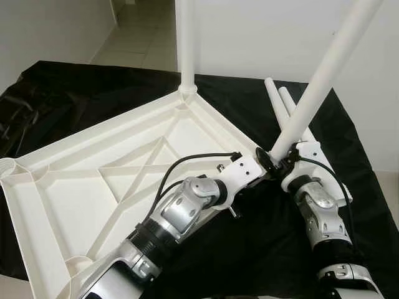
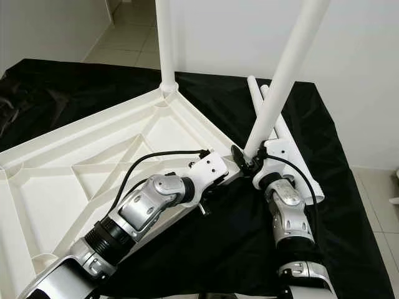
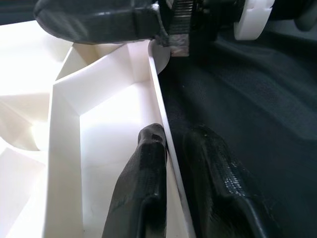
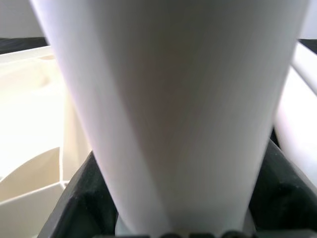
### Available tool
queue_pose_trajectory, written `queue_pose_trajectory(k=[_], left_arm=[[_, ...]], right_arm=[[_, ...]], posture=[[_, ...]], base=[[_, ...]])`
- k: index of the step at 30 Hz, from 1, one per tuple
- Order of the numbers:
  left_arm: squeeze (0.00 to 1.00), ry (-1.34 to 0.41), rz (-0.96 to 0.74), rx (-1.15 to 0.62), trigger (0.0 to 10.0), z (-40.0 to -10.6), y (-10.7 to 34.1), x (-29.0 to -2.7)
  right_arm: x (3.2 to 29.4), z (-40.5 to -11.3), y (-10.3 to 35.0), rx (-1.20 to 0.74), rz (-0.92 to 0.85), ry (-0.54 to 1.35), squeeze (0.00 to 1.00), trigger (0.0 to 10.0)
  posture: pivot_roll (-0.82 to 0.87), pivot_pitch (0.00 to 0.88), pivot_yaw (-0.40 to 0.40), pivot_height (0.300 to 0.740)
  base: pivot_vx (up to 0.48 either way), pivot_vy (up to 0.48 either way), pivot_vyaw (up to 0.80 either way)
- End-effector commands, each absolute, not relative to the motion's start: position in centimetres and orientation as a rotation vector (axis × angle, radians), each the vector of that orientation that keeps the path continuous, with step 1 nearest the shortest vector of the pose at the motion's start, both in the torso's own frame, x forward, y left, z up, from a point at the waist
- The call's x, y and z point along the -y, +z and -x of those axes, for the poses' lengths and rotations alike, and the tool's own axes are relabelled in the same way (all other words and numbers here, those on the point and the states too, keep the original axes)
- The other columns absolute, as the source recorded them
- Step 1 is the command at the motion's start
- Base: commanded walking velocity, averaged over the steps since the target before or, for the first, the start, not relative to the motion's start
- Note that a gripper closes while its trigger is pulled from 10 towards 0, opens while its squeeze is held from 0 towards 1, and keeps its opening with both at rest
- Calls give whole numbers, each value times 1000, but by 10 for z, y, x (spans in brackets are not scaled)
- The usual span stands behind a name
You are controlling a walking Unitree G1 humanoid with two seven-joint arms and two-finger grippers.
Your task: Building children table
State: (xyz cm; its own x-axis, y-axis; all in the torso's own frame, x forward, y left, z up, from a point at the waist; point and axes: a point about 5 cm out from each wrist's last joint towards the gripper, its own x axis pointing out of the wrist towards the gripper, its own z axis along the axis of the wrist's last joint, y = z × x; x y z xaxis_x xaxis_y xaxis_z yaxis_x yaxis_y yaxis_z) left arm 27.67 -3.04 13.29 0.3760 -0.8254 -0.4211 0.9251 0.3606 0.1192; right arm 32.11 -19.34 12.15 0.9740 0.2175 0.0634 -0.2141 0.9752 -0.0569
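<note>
Tabletop (image 1: 93,193): upside down on black cloth (image 1: 262,249), left and centre of frame; stiff, light plastic, ribbed.
Left gripper (image 3: 171,163): fingers closed over tabletop rim.
Leg (image 1: 324,75): tilted, upper right; smooth, likely slippery.
Right gripper (image 1: 280,159): clamped on leg's lower end, the best hold.

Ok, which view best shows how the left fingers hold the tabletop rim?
Left wrist view: the fingers straddle the tabletop rim, one each side. In the eye views the wrist hides them. Right wrist view shows a corner of it.

Home interior: white walls (image 1: 262,37), tiled hallway floor (image 1: 140,37), black sheet (image 1: 249,249).
</note>
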Motion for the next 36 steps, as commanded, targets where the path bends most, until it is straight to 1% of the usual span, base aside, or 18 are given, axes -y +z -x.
queue_pose_trajectory(k=[1,4,6,7,8,10,12,13,14,15,18,26,27,28,29,30,34,36], left_arm=[[0,-1266,-356,-447,10000,-258,108,36],[0,-1266,-356,-447,10000,-258,108,36],[0,-1264,-355,-447,10000,-259,108,36],[0,-1264,-355,-447,10000,-259,108,36],[0,-1264,-355,-447,10000,-259,108,36],[0,-1263,-355,-447,10000,-259,108,36],[0,-1260,-355,-446,10000,-259,108,36],[0,-1259,-355,-446,10000,-259,108,36],[0,-1259,-355,-446,10000,-259,108,36],[0,-1258,-354,-446,10000,-259,108,36],[0,-1255,-354,-447,10000,-260,108,35],[0,-1256,-355,-445,10000,-260,108,36],[0,-1256,-354,-445,10000,-260,109,36],[0,-1256,-353,-445,10000,-259,109,36],[0,-1256,-353,-445,10000,-259,109,36],[0,-1256,-353,-446,10000,-259,109,36],[0,-1254,-351,-446,10000,-259,109,36],[0,-1253,-349,-446,10000,-260,109,37]], right_arm=[[184,-324,123,58,23,127,0,10000],[182,-325,123,51,3,93,0,10000],[175,-323,122,43,-3,-22,0,10000],[175,-323,122,43,-3,-22,0,10000],[168,-320,121,40,0,-116,0,10000],[166,-320,121,42,3,-141,0,10000],[154,-316,119,34,-21,-207,0,10000],[149,-315,119,31,-25,-213,0,10000],[149,-315,119,31,-25,-213,0,10000],[142,-314,118,28,-26,-195,0,10000],[137,-314,121,36,-18,-167,0,10000],[146,-313,122,32,-8,-198,0,10000],[144,-312,123,43,-15,-184,325,10000],[144,-312,124,52,-26,-173,612,10000],[144,-312,124,52,-26,-173,612,10000],[143,-311,125,58,-39,-155,1000,10000],[148,-310,129,85,-51,-128,1000,10000],[149,-310,130,96,-73,-83,1000,10000]], posture=[[-40,74,11,740],[-40,74,11,740],[-36,74,4,740],[-36,74,4,740],[-35,75,3,740],[-35,75,3,740],[-28,75,-1,740],[-28,75,-1,740],[-28,75,-1,740],[-26,75,-1,740],[-27,74,-1,740],[-30,75,-2,740],[-30,77,-3,740],[-30,77,-3,740],[-30,77,-3,740],[-30,77,-5,740],[-31,80,-8,740],[-32,80,-10,740]], base=[[0,0,0],[0,0,0],[0,0,0],[0,0,0],[0,0,0],[0,0,0],[0,0,0],[0,0,0],[0,0,0],[0,0,0],[0,0,0],[0,0,0],[0,0,0],[0,0,0],[0,0,0],[0,0,0],[0,0,0],[0,0,0]])
